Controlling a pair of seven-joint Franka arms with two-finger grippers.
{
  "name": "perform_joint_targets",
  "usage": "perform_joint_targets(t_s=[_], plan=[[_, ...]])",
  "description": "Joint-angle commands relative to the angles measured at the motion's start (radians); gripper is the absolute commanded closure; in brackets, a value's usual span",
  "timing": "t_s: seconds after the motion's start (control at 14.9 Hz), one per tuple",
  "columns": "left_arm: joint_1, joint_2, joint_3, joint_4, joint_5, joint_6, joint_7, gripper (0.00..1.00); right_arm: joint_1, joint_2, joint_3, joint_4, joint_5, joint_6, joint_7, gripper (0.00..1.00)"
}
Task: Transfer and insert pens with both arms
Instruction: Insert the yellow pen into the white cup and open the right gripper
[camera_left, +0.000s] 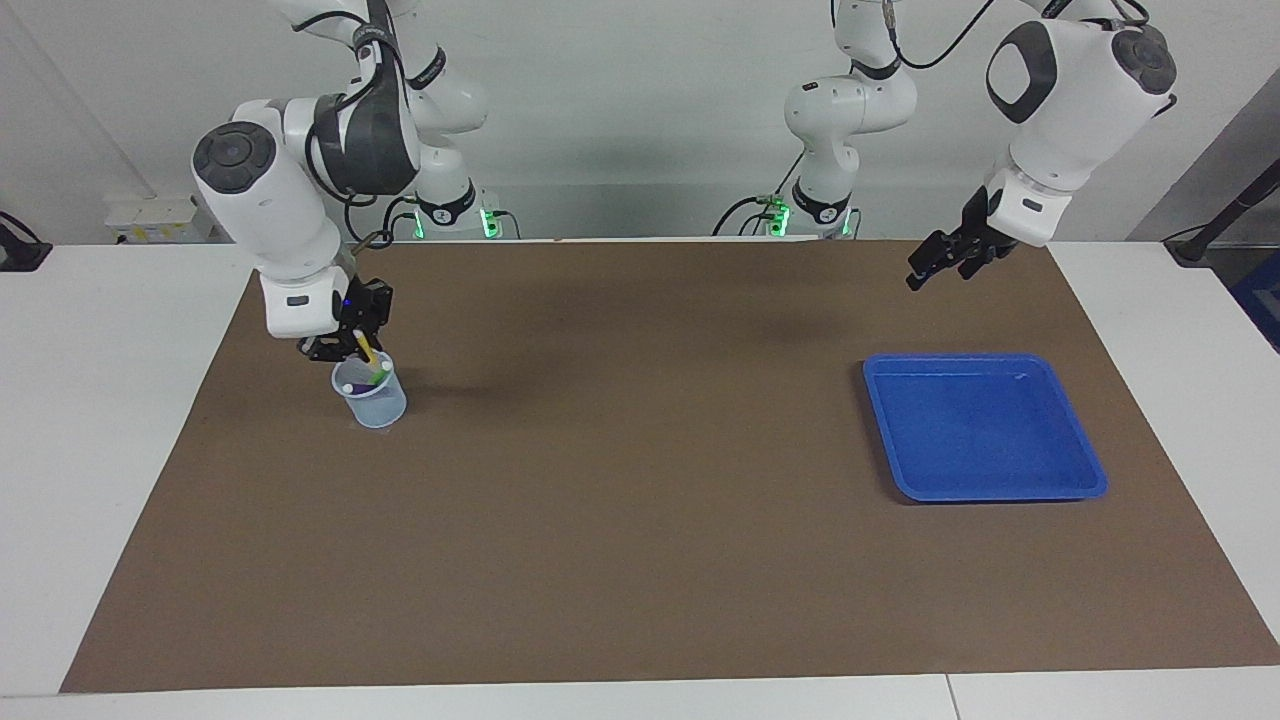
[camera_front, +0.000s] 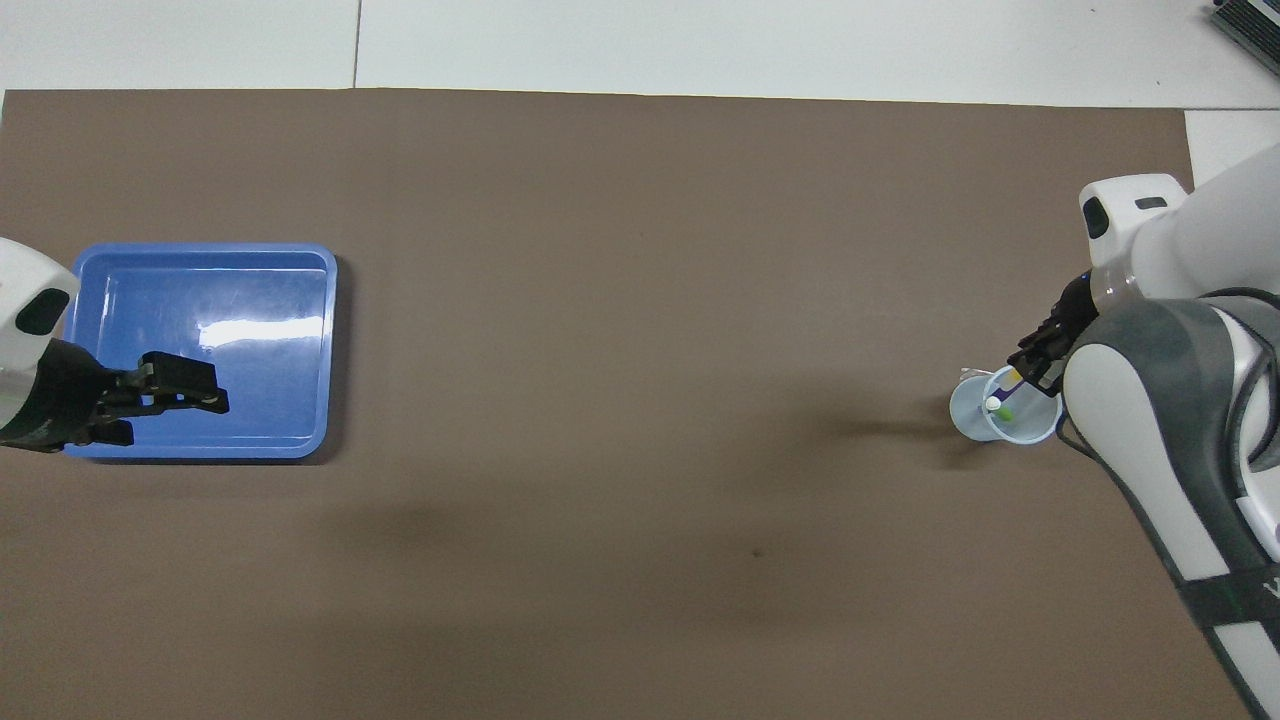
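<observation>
The task looks nearly finished: the purple pen (camera_left: 352, 386) and green pen (camera_left: 380, 373) stand in the cup (camera_left: 372, 400), the right pincer (camera_left: 352, 345) is clamped on the yellow pen (camera_left: 365, 349) over it, and the left pincer (camera_left: 935, 262), fingers unreadable, waits above the empty tray (camera_left: 985, 425).

Illumination is bright, even and diffuse, from above. Soft, blurred arm shadows fall on the brown mat (camera_left: 640, 480); a shadow streak extends from the cup (camera_front: 1005, 410). The blue tray (camera_front: 300, 300) shows a white glare patch in the overhead view. Both views are in focus throughout.
</observation>
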Motion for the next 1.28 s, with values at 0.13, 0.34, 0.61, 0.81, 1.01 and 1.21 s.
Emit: perform_joint_targets(t_s=[0.13,0.34,0.61,0.81,1.01,1.21], plan=[[0.010,-0.005,-0.006,0.025,0.019,0.016,0.003,0.00,-0.039,-0.084,0.015,-0.176,-0.021,0.119,-0.013,1.00],[0.013,-0.003,-0.006,0.034,0.021,0.026,0.004,0.00,-0.039,-0.121,0.017,-0.287,-0.021,0.219,-0.012,1.00],[-0.002,0.020,-0.003,0.077,0.019,0.012,0.007,0.00,-0.044,-0.126,0.015,-0.304,-0.020,0.231,-0.010,0.21],[-0.019,0.067,0.017,0.187,0.022,-0.048,0.006,0.00,-0.045,-0.134,0.011,-0.270,-0.006,0.196,-0.012,0.00],[-0.063,0.117,0.031,0.307,0.088,-0.107,0.009,0.00,-0.044,-0.147,0.012,-0.151,-0.006,0.058,0.002,0.00],[-0.183,0.129,0.147,0.370,0.099,-0.132,0.012,0.00,-0.045,-0.173,0.006,-0.065,-0.003,-0.061,0.054,0.00]])
